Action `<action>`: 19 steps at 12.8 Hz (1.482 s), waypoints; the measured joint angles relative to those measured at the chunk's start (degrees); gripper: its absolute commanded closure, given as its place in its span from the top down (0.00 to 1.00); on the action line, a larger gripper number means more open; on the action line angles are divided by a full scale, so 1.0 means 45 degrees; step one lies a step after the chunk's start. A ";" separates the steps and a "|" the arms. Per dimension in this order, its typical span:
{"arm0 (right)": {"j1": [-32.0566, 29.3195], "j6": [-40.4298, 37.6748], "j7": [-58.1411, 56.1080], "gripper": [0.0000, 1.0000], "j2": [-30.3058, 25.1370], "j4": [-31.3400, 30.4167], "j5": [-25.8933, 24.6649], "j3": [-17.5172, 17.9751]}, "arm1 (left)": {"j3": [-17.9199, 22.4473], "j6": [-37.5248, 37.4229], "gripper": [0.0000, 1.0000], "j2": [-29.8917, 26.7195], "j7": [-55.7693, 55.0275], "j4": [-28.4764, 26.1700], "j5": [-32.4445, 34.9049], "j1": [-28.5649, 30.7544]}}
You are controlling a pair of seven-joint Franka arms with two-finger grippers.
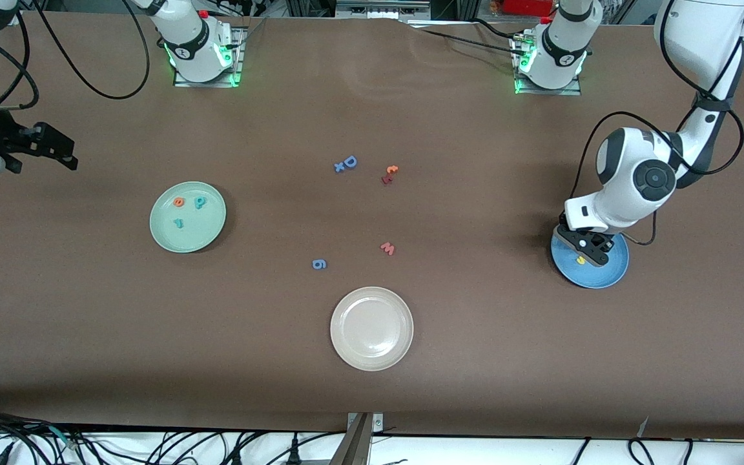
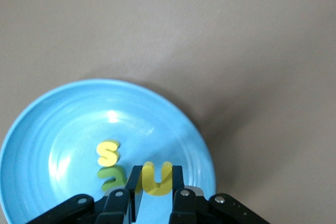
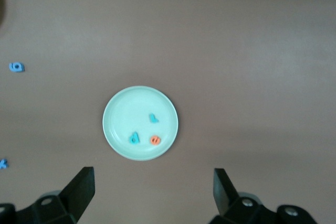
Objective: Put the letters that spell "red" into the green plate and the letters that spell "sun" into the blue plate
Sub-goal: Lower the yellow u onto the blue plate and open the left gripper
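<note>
Three "red" letters are already lying in the green plate [image 1: 188,217] toward the right arm's end of the bench [image 1: 372,97]: the orange e [image 1: 179,202], the teal d [image 1: 199,203] and the teal r [image 1: 179,223], well apart from one another. That half of the job is looking finished.

At the left arm's end, the left claw [image 2: 155,192] is hanging low over the blue plate [image 1: 608,274], clenched on the yellow n [image 2: 155,178], which is sitting upright between its fingers and not yet released. In the left wrist view the yellow s [image 2: 108,152] is resting in the plate, with the green u [image 2: 111,177] just beside it and partly hidden by the claw. Two of the "sun" letters are therefore in place, and the third is being held just over the plate; judging by this, only the drop of the n is remaining.

The right claw [image 3: 152,195] is waiting high over the bench beside the green plate, its fingers spread wide and grasping nothing.

Several spare letters are lying mid-bench and need no handling: a blue D [image 1: 350,161] touching a small blue cross-shaped piece, an orange-and-red pair [image 1: 389,174], a red w [image 1: 387,248] and a blue g [image 1: 320,263]. A beige plate [image 1: 372,329] is sitting empty nearest the front camera.
</note>
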 measured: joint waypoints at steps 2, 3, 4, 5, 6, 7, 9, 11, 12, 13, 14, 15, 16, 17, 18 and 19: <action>0.0025 -0.0332 -0.0075 1.00 -0.0019 0.0119 -0.0011 0.0034 | -0.0008 0.0006 1.00 0.0218 0.0031 0.0001 0.0000 0.0071; 0.0032 -0.0375 -0.0085 1.00 -0.0018 0.0118 -0.0011 0.0039 | -0.0027 0.0027 1.00 0.0291 0.0019 0.0003 0.0000 0.0070; 0.0031 -0.0399 -0.0085 1.00 -0.0017 0.0118 -0.0011 0.0038 | -0.0031 0.0054 1.00 0.0300 0.0001 0.0035 0.0000 0.0072; 0.0031 -0.0405 -0.0085 1.00 -0.0016 0.0118 -0.0011 0.0036 | -0.0030 0.0097 1.00 0.0284 -0.0007 0.0146 0.0000 0.0108; 0.0031 -0.0412 -0.0085 1.00 -0.0015 0.0118 -0.0011 0.0029 | -0.0029 0.0128 1.00 0.0226 -0.0007 0.0368 0.0000 0.0172; 0.0031 -0.0416 -0.0085 1.00 -0.0012 0.0118 -0.0011 0.0020 | -0.0028 0.0132 1.00 0.0117 -0.0007 0.0692 0.0000 0.0237; 0.0025 -0.0466 -0.0085 1.00 -0.0004 0.0119 -0.0011 -0.0033 | -0.0023 0.0015 1.00 -0.0301 -0.0016 0.1411 -0.0005 0.0318; 0.0023 -0.0489 -0.0085 1.00 0.0013 0.0126 -0.0011 -0.0085 | -0.0006 -0.1239 1.00 -0.0948 -0.0158 0.2287 -0.0768 0.0347; 0.0024 -0.0490 -0.0085 1.00 0.0024 0.0130 -0.0010 -0.0085 | -0.0006 -0.2446 1.00 -0.1295 -0.0271 0.2833 -0.1578 0.0347; 0.0027 -0.0491 -0.0085 1.00 0.0035 0.0136 -0.0010 -0.0085 | -0.0007 -0.3656 1.00 -0.1620 -0.0661 0.3335 -0.2172 0.0344; 0.0028 -0.0495 -0.0084 1.00 0.0046 0.0142 -0.0010 -0.0084 | -0.0029 -0.4649 1.00 -0.1954 -0.1398 0.3728 -0.2397 0.0320; 0.0029 -0.0498 -0.0084 1.00 0.0057 0.0144 -0.0010 -0.0083 | -0.0090 -0.5433 1.00 -0.2314 -0.2310 0.3961 -0.2416 0.0273; 0.0028 -0.0501 -0.0081 1.00 0.0070 0.0145 -0.0010 -0.0084 | -0.0166 -0.6163 1.00 -0.2697 -0.3226 0.4070 -0.2418 0.0170; 0.0024 -0.0511 -0.0073 1.00 0.0095 0.0145 -0.0010 -0.0096 | -0.0199 -0.6777 1.00 -0.3074 -0.4039 0.4086 -0.2418 -0.0021; 0.0021 -0.0517 -0.0072 1.00 0.0137 0.0145 -0.0010 -0.0123 | -0.0212 -0.7218 1.00 -0.3426 -0.4597 0.4089 -0.2418 -0.0199; 0.0020 -0.0517 -0.0072 1.00 0.0170 0.0145 -0.0010 -0.0140 | -0.0222 -0.7628 1.00 -0.3765 -0.4890 0.4089 -0.2418 -0.0304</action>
